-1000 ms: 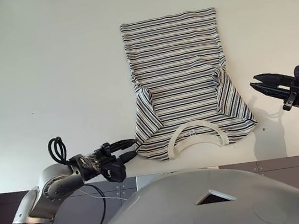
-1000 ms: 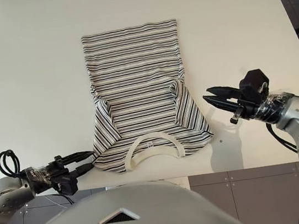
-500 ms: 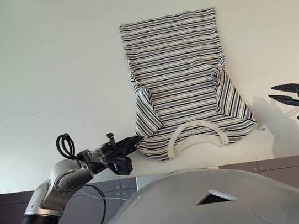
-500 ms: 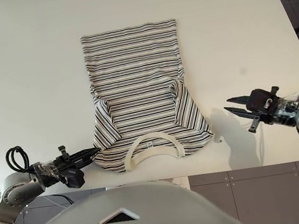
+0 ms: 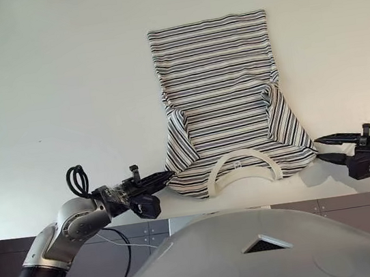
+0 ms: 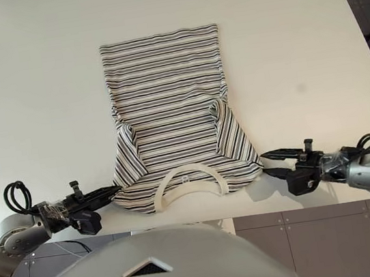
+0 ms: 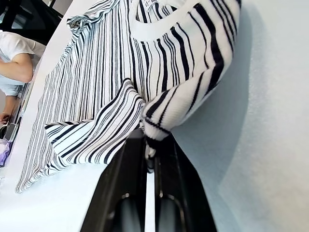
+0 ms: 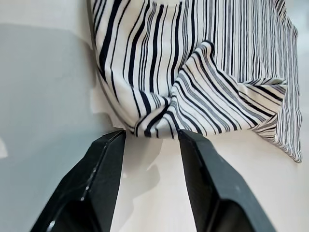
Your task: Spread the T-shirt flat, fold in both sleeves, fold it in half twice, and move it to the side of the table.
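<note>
So, head cams first: the T-shirt (image 5: pixel 221 99) lies flat in the middle of the table (image 5: pixel 61 94). Its hem (image 5: pixel 206 22) is at the far end and its collar (image 5: pixel 243 166) at the near edge. Both sleeves (image 5: pixel 182 139) are tucked in over the body, so spreading and the sleeve folds look done to me. The left gripper (image 5: pixel 159 178) sits at the near left corner of the shirt and the right gripper (image 5: pixel 329 148) at the near right corner, both low over the table.

Left wrist cam: the jaws are pinched together on that near left corner, with a bit of striped cloth caught between them.

Right wrist cam: the jaws are spread apart with the near right corner just at their tips, not clamped.

My read: it's getting hold of both near corners to pull the shirt toward the near edge of the table. Left to do: the right side has to grab, then the pull, then both half folds, then the move to the side of the table.
</note>
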Controlling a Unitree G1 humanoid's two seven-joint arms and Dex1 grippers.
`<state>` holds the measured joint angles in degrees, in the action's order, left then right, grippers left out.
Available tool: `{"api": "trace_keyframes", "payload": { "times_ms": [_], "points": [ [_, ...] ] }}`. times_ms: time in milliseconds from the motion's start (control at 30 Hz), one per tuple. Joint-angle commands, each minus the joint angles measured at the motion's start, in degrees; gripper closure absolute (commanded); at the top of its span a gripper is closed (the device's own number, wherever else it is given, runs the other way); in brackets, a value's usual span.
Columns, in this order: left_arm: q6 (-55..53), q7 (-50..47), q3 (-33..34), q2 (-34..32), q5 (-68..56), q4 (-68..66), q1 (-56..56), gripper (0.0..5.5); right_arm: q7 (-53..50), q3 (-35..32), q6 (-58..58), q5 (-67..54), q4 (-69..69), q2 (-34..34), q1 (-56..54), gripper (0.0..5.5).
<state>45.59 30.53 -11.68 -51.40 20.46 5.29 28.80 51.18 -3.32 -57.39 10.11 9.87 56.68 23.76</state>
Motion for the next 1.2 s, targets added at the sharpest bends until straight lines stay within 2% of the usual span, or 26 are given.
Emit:
{"api": "trace_keyframes", "payload": {
  "times_ms": [33, 400, 667, 733, 800, 900, 1000, 1067, 1200],
  "points": [
    [-3.66, 3.21, -2.55, -1.74, 3.85, -3.79, 1.53, 5.40, -2.75, 1.50, 0.09, 1.69, -1.40, -0.47, 1.05, 3.48],
    [-3.30, 2.93, -3.56, -2.21, 3.64, -4.07, 0.27, 5.40, -10.61, 6.02, 1.54, 8.14, 0.92, -1.22, -1.94, 3.48],
    [-2.99, 3.29, -3.42, -3.58, 1.52, -3.86, -0.01, 5.40, -9.84, 9.66, 3.72, 6.18, 0.81, 2.13, -0.91, 4.95],
    [-3.20, 3.71, -3.16, -3.76, -0.54, -3.32, -0.44, 5.40, -8.35, 10.34, 5.48, 3.39, -0.21, 3.31, -0.80, 5.33],
    [-3.74, 4.15, -2.87, -3.74, -2.30, -2.55, -0.75, 5.40, -6.54, 10.84, 8.45, -2.13, -2.14, 3.77, -0.71, 5.39],
    [-5.62, 6.46, -2.25, -4.98, -6.75, -0.14, -0.39, 5.40, -0.42, 10.95, 19.95, -17.56, -11.09, 6.43, 1.83, 5.39],
    [-9.80, 11.17, -0.11, -9.05, -15.66, 5.55, 3.01, 5.40, 8.50, 6.46, 34.63, -33.21, -23.33, 14.90, 8.35, 5.39],
    [-12.11, 13.70, 1.71, -11.80, -20.00, 9.67, 5.54, 5.40, 13.19, 0.99, 40.27, -38.26, -28.29, 18.73, 12.28, 5.39],
    [-17.82, 18.51, 8.92, -16.46, -31.20, 17.23, 13.14, 5.40, 22.93, -13.91, 50.17, -43.34, -35.73, 19.78, 19.33, 5.39]
  ]
}}
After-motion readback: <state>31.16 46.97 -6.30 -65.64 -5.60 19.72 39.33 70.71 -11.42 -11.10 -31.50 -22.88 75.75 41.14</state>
